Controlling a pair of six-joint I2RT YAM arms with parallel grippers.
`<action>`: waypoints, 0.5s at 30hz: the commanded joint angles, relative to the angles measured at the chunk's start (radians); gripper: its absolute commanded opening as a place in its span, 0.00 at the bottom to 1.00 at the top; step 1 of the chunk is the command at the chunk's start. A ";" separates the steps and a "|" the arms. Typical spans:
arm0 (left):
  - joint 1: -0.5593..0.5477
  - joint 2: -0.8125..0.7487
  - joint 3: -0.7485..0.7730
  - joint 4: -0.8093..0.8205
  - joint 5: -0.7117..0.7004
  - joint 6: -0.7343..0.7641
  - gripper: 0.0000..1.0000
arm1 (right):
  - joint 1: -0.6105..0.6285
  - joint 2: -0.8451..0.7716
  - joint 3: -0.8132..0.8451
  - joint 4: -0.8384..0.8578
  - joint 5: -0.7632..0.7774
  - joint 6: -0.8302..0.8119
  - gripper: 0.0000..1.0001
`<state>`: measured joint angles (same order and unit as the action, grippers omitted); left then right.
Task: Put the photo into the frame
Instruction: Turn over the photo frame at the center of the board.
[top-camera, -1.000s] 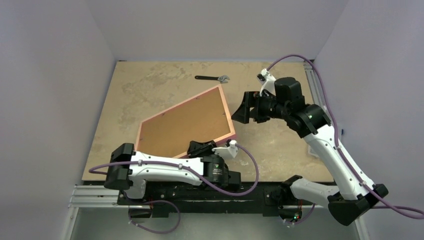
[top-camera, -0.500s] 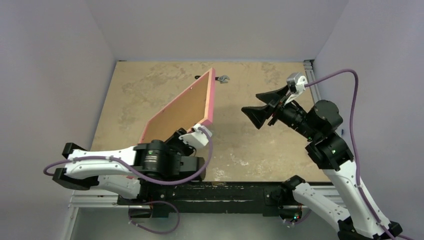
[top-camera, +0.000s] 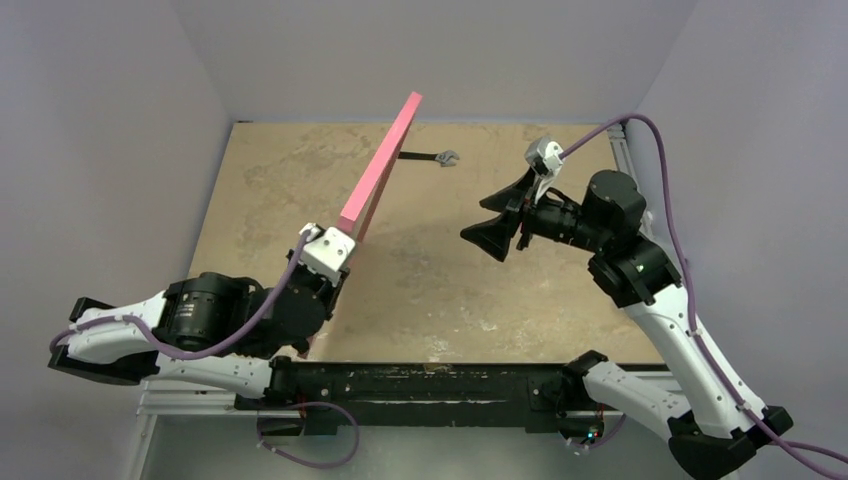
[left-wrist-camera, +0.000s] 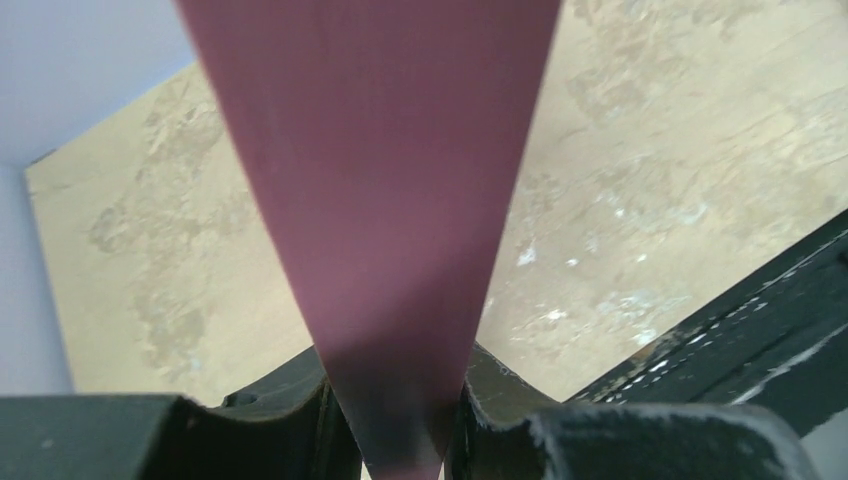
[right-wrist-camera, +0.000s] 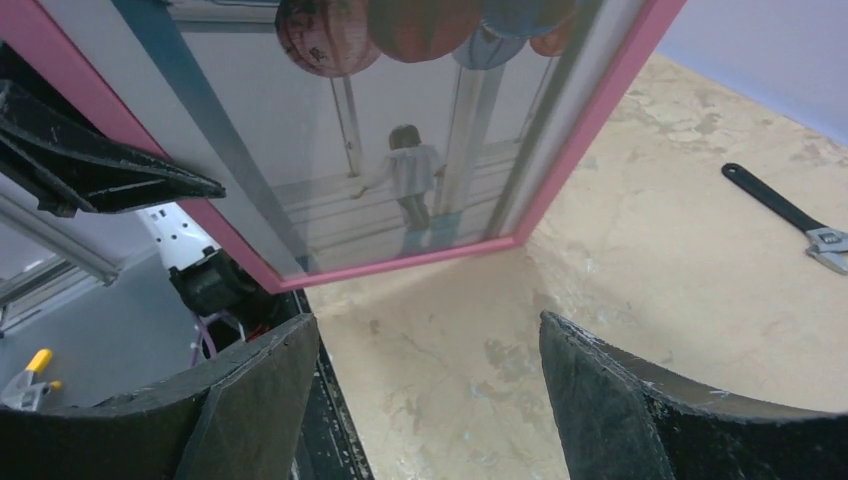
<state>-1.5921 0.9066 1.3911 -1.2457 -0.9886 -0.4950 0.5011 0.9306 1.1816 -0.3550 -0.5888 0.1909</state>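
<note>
**Q:** What is hidden or cut off?

**A:** From above, the left gripper sits mostly under its wrist camera. In its own wrist view, the left gripper has its jaws narrowed onto a side edge of the frame. That edge is blurred there and runs out of the top of the picture. From above, the frame stands nearly edge-on, so neither face shows. Whether its lower corner touches the table cannot be told. The right wrist view shows the pink front of the frame, cropped at the top. The photo sits inside it, behind the pane. The right gripper hangs well apart from the frame with jaws spread wide, holding nothing.

**Q:** Surface and room?

**A:** A mottled tan table between plain pale walls. A wrench lies near the far edge.

**Q:** Change from a second earlier?

**A:** The frame then was less steeply tilted, wood-coloured back up. It is now raised on edge. The left arm has swung leftward.
</note>
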 joint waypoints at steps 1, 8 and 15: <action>-0.004 -0.053 -0.027 0.258 0.060 -0.076 0.00 | 0.001 -0.014 0.005 0.013 -0.066 0.012 0.79; 0.061 -0.142 -0.140 0.398 0.121 -0.121 0.00 | 0.000 -0.022 -0.023 0.003 -0.060 0.033 0.79; 0.185 -0.274 -0.267 0.476 0.203 -0.203 0.00 | 0.001 -0.022 -0.042 0.001 -0.053 0.044 0.79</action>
<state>-1.4597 0.6998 1.1721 -0.9146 -0.9211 -0.5697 0.5011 0.9226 1.1507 -0.3618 -0.6285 0.2214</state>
